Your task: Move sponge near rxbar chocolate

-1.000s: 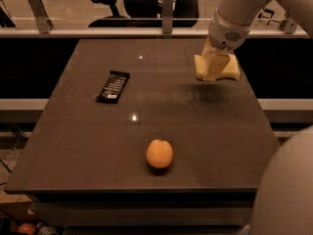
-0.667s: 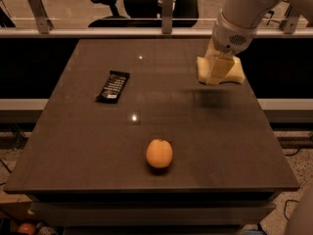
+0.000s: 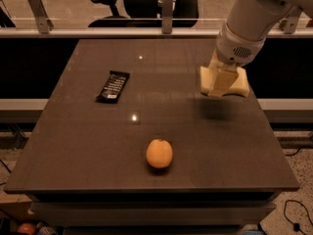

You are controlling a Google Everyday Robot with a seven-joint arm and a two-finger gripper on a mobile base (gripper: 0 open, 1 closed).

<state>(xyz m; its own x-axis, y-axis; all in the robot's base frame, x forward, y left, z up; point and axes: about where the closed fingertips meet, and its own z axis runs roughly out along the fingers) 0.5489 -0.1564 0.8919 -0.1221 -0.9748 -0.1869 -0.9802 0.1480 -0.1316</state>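
Pale yellow sponge (image 3: 241, 86) hangs above the right side of the table (image 3: 73, 146), clenched in our gripper (image 3: 222, 82). We judge the carry under way; next, we cross and lower it beside the rxbar chocolate (image 3: 113, 86).

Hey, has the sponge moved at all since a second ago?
Yes. The sponge, clamped in the gripper, has drifted slightly toward the table's near edge and a little right. The rxbar chocolate lies unmoved, so the gap has not closed.
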